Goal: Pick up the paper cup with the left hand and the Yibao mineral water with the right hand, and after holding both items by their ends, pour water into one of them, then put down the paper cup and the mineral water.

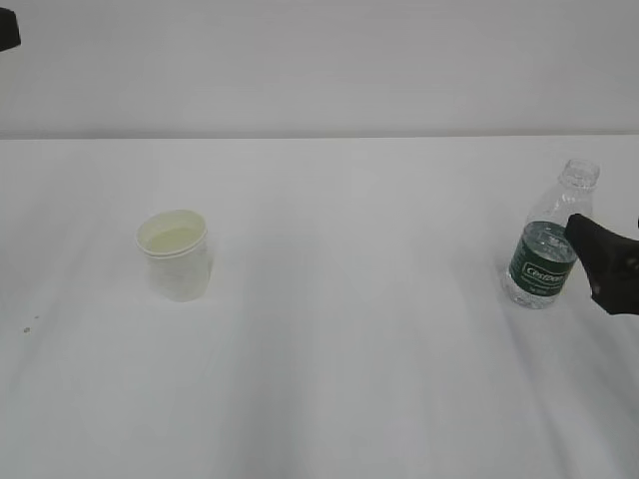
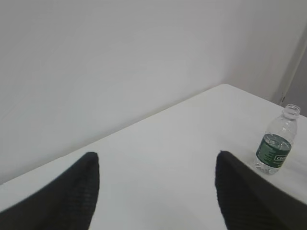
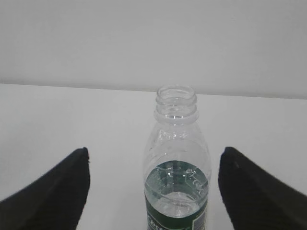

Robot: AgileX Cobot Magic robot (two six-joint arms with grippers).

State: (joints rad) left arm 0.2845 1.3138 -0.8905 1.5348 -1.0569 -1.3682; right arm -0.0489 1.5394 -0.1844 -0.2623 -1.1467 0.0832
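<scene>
Count: we see one paper cup [image 1: 175,253], one Yibao mineral water [image 1: 544,244] bottle, one white table [image 1: 349,379] and two grippers.

Paper cup, look: small, white, tapered, with a rolled rim and a pale cream inside; it stands upright.

Paper cup, place: on the left part of the table in the exterior view, well apart from the bottle, with nothing touching it.

Yibao mineral water, look: clear ribbed plastic, dark green label with white lettering, open neck with no cap, taller than the cup; we see a water line near the top of the label.

Yibao mineral water, place: upright on the table near the right edge of the exterior view.

Right hand [image 3: 153,191]: released, its two dark fingertips stand wide on either side of the bottle, with gaps showing on both sides in the right wrist view.

Left hand [image 2: 156,191]: released and holding nothing; only bare table lies between its fingertips.

Exterior view only: the cup appears here and in neither wrist view; the right hand shows as a dark shape just beside the bottle's label.

Left wrist view only: the bottle [image 2: 277,141] seen far off to the right, beyond the fingers, near the table's corner.

Right wrist view only: the bottle's [image 3: 176,163] open mouth and threaded neck up close.
</scene>
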